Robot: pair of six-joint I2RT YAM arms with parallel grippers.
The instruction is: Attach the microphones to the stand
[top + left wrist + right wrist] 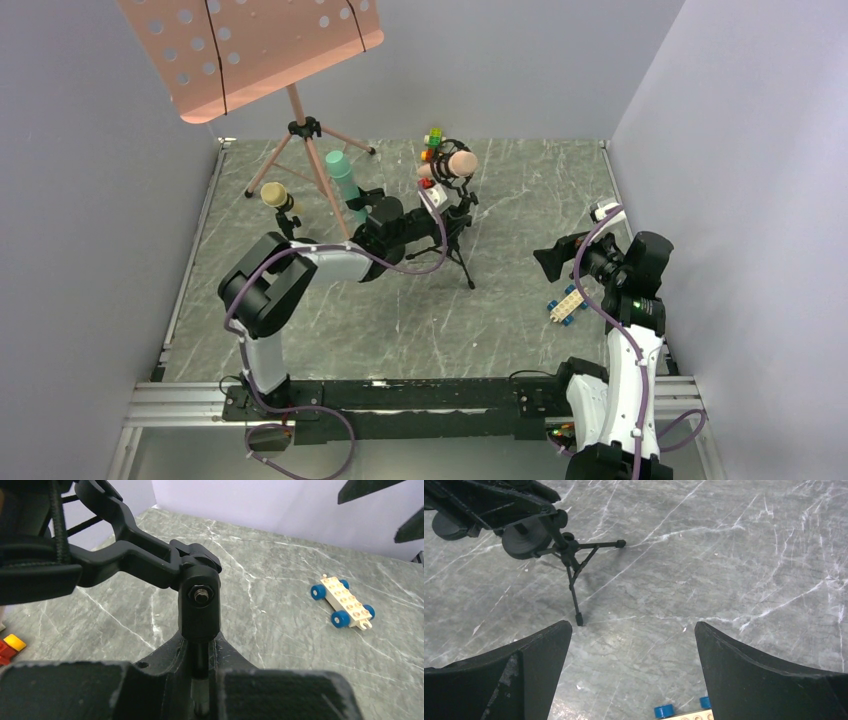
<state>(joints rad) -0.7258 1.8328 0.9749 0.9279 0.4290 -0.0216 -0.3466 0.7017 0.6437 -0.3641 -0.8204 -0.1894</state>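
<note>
The salmon pink microphone [461, 162] sits in the black shock mount of a small black tripod stand [457, 243]. My left gripper [437, 207] is shut on that stand's upright post [206, 677], just below its swivel joint [200, 600]. The teal-green microphone [343, 180] stands upright beside my left wrist, its lower part hidden by the arm. The pale yellow microphone [275, 195] sits on a short black holder further left. My right gripper [556, 262] is open and empty above bare table; the right wrist view shows the tripod [572, 555] ahead of it.
A pink music stand [250, 50] on a tripod stands at the back left. A white toy car with blue wheels [566, 304] lies by my right arm, also in the left wrist view [345, 602]. Coloured toy bricks [432, 145] sit behind the pink microphone.
</note>
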